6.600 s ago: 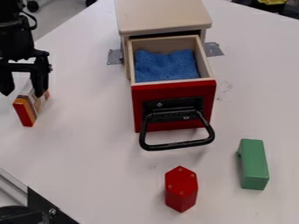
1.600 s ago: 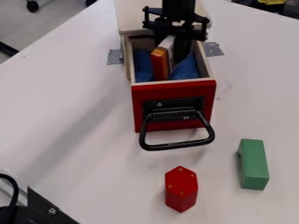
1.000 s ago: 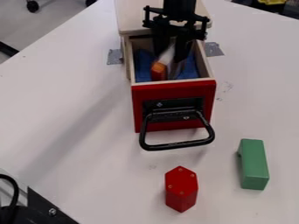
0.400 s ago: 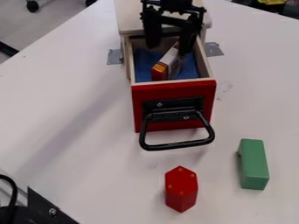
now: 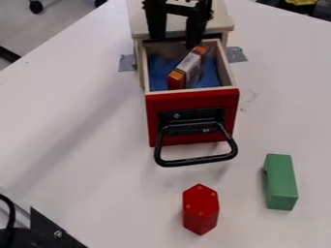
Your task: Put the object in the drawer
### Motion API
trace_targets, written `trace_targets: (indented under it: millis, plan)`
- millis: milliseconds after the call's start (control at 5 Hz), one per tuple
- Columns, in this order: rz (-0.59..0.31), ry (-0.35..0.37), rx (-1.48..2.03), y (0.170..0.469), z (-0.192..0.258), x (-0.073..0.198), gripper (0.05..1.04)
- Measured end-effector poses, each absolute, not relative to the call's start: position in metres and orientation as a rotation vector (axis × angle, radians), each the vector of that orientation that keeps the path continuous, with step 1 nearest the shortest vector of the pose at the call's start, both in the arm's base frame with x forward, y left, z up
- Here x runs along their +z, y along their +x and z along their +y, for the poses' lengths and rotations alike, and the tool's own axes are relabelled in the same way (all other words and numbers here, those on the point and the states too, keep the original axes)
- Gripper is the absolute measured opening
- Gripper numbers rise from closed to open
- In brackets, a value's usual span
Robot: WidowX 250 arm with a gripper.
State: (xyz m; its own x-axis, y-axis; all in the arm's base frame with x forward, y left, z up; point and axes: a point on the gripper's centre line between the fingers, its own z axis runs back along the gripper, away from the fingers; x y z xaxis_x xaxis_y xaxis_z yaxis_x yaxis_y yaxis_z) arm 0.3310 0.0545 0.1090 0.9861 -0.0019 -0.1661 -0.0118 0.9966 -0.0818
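Observation:
The black gripper (image 5: pixel 174 42) hangs over the back end of the drawer at the top of the view, open, its two fingers wide apart with nothing between them. Below and right of it, a small orange, red and white box (image 5: pixel 188 69) lies slantwise inside the drawer on a blue cloth (image 5: pixel 163 73). The drawer (image 5: pixel 192 99) is pulled out of its wooden cabinet (image 5: pixel 219 20), with a red front and a black handle facing the camera.
A red hexagonal block (image 5: pixel 200 209) stands in front of the drawer handle (image 5: pixel 196 160). A green block (image 5: pixel 280 181) lies to the right. Grey tape (image 5: pixel 127 63) holds the cabinet on the white table (image 5: pixel 84 111). Black equipment (image 5: pixel 48 227) is at the lower left.
The gripper carried the box from the left of the table into the drawer, opened and let go of it, then rose toward the top edge. The box now rests on the cloth.

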Motion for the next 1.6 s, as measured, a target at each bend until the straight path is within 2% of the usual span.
trace_targets:
  millis: [400, 800, 1000, 1600]
  plan:
    - [0.097, -0.046, 0.028, 0.296, 0.077, 0.105, 0.997]
    - [0.015, -0.101, 0.048, 0.254, 0.092, 0.122, 0.997]
    - [0.023, -0.121, 0.067, 0.245, 0.097, 0.122, 0.997]
    - [0.024, -0.122, 0.064, 0.244, 0.097, 0.122, 0.997]
